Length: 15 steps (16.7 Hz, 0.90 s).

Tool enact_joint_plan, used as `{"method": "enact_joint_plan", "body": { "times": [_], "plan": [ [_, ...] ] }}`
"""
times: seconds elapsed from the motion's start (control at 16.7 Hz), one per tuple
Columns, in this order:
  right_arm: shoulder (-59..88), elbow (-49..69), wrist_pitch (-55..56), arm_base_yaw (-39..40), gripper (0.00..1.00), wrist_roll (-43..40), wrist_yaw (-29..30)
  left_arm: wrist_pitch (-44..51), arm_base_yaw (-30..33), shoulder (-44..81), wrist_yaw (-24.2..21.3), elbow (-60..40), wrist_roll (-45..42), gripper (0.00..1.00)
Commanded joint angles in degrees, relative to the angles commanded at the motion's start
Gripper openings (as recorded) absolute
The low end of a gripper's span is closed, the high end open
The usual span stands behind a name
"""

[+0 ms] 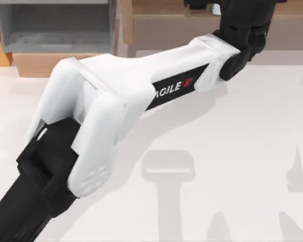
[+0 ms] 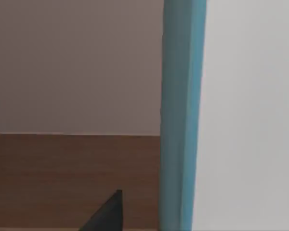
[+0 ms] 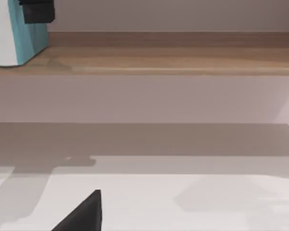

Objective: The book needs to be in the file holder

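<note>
The teal book (image 2: 182, 115) stands upright on the long brown shelf (image 3: 159, 57). In the right wrist view the book (image 3: 24, 41) shows its teal cover and a white face, with my left gripper (image 3: 36, 10) at its upper part. From above, my left arm stretches across the table and its black wrist (image 1: 242, 30) sits over the shelf at the back right, hiding the book. The file holder (image 1: 55, 63) with grey walls and a wooden lip stands at the back left, apart from the gripper. A dark piece of my right gripper (image 3: 82, 214) hangs low over the table.
The brown shelf (image 1: 192, 25) runs along the back, right of the file holder. My left arm's white link (image 1: 116, 96) spans the middle of the table. Arm shadows fall on the pale tabletop (image 1: 232, 166) in front.
</note>
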<state>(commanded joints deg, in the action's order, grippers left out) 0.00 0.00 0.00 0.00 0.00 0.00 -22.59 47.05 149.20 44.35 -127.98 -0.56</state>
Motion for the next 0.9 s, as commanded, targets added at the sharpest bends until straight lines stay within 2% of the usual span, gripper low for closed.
{"method": "enact_joint_plan", "body": {
  "times": [0.54, 0.9],
  "plan": [
    [0.0, 0.0, 0.0, 0.0, 1.0, 0.0, 0.0, 0.0, 0.0, 0.0, 0.0, 0.0, 0.0, 0.02],
    [0.0, 0.0, 0.0, 0.0, 1.0, 0.0, 0.0, 0.0, 0.0, 0.0, 0.0, 0.0, 0.0, 0.0]
  ]
}}
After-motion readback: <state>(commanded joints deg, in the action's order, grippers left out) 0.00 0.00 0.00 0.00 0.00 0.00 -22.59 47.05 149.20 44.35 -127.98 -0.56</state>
